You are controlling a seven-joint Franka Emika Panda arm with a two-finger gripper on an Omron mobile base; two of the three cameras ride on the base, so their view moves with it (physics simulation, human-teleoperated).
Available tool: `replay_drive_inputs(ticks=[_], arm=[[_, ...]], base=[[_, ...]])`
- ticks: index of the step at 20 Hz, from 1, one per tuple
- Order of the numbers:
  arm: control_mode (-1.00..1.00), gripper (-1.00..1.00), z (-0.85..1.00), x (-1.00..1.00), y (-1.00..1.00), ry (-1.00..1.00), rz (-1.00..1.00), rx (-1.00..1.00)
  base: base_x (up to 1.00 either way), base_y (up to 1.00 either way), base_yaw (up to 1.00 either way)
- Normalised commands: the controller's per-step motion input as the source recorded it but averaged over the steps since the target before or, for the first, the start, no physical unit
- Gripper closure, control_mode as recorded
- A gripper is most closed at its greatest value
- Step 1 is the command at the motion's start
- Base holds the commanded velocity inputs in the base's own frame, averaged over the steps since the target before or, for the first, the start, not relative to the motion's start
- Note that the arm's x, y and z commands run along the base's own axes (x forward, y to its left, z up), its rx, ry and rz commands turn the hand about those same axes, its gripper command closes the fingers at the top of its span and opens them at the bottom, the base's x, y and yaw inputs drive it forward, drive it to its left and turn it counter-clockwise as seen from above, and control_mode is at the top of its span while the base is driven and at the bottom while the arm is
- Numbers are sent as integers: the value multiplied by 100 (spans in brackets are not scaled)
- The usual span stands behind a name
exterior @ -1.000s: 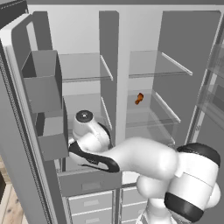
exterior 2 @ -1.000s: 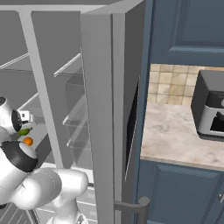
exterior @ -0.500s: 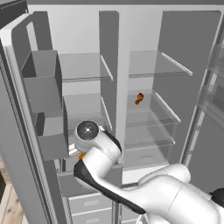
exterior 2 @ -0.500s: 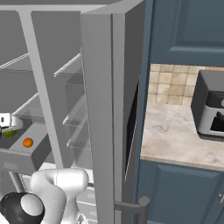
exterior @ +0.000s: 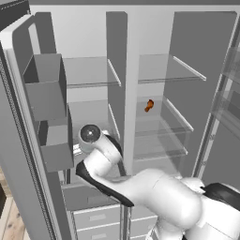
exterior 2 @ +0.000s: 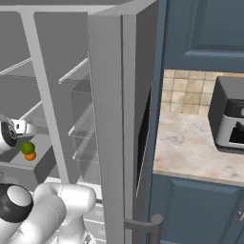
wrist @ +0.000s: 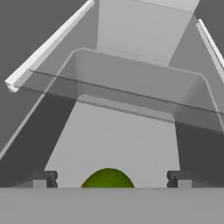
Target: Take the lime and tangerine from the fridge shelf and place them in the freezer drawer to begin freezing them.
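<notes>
The hand (wrist: 112, 181) stands wide open, its two dark fingertips (wrist: 43, 178) well apart at the bottom of the hand view, holding nothing. Between them shows the top of the lime (wrist: 107, 178), lying on the pale floor of the freezer drawer (wrist: 131, 144). In the right base view the lime (exterior 2: 27, 147) sits touching the tangerine (exterior 2: 30, 156), both inside the freezer drawer (exterior 2: 40, 164). In the left base view the white arm (exterior: 140, 187) reaches low and leftward from the base, its wrist bent up into the lower fridge. A small orange-red lumpy item (exterior: 149, 105) rests on a right-hand shelf. Compared with a second ago, the arm has swung lower and stretched out, and the hand has lifted off the fruit.
</notes>
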Motion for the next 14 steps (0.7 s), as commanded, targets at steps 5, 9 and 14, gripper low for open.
replay_drive_inputs(ticks=[5,9,14], arm=[[-100,-100,-23,-14,1,30,0,-4],[-100,-100,1,-43,-12,8,0,1],[-100,-100,19,-100,-45,-7,-1,4]], base=[[0,0,0],[0,0,0],[0,0,0]])
